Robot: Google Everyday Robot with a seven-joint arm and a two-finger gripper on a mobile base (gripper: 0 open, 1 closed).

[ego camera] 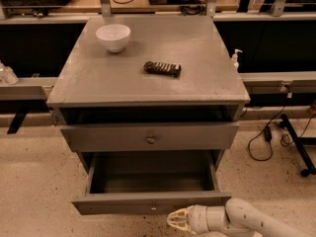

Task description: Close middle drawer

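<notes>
The middle drawer [148, 181] of the grey cabinet is pulled far out, and its empty grey inside shows. Its low flat front [108, 205] carries a tiny round knob [153, 208]. My gripper [177, 220] is at the bottom of the view, just below and slightly right of that knob and close to the drawer front. I cannot tell if it touches the front. My white arm [247, 220] comes in from the lower right. Above, the taller drawer front with the brass knob [150, 139] stands slightly out from the cabinet.
On the cabinet top [207, 68] are a white bowl [113, 36] at the back left and a dark snack bar [162, 68] near the middle. A small pump bottle [236, 59] stands behind the right edge. Black cables [264, 139] and a stand leg [301, 149] lie on the floor at right.
</notes>
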